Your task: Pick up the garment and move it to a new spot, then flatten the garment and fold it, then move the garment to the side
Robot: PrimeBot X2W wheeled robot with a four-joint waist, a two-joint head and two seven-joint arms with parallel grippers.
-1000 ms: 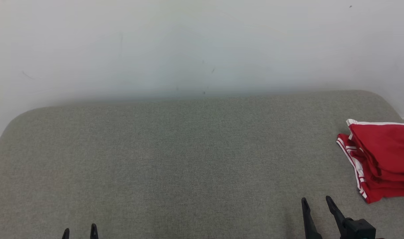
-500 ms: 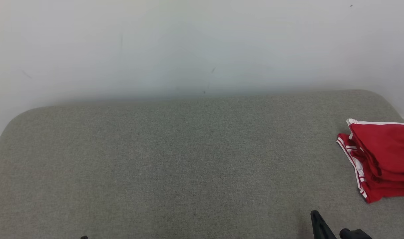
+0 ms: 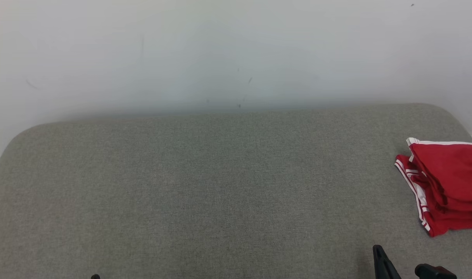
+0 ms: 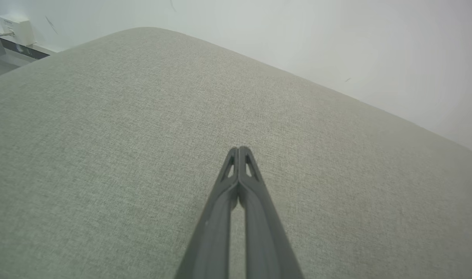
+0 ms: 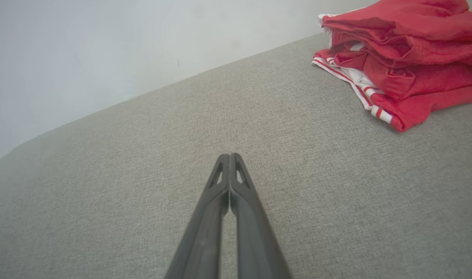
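The garment (image 3: 447,186) is red with white striped trim, folded into a stack at the right edge of the grey padded table (image 3: 204,186); the right wrist view has the garment (image 5: 402,66) at its upper right. My right gripper (image 3: 378,254) is low on the table, left of and nearer than the garment, apart from it. Its two fingers meet at the tips, shut on nothing (image 5: 229,157). My left gripper (image 3: 95,276) barely pokes in at the bottom left. In its own view the left gripper (image 4: 239,149) is shut and empty over bare fabric.
A pale wall (image 3: 236,50) stands right behind the table's rounded far edge. A small white box (image 4: 16,28) sits on the wall near the floor beyond the table's left corner. Open grey fabric spans the table's middle and left.
Both grippers have closed from open to shut. Both have drawn back toward the bottom edge of the head view; the left is almost out of it. The garment lies where it was.
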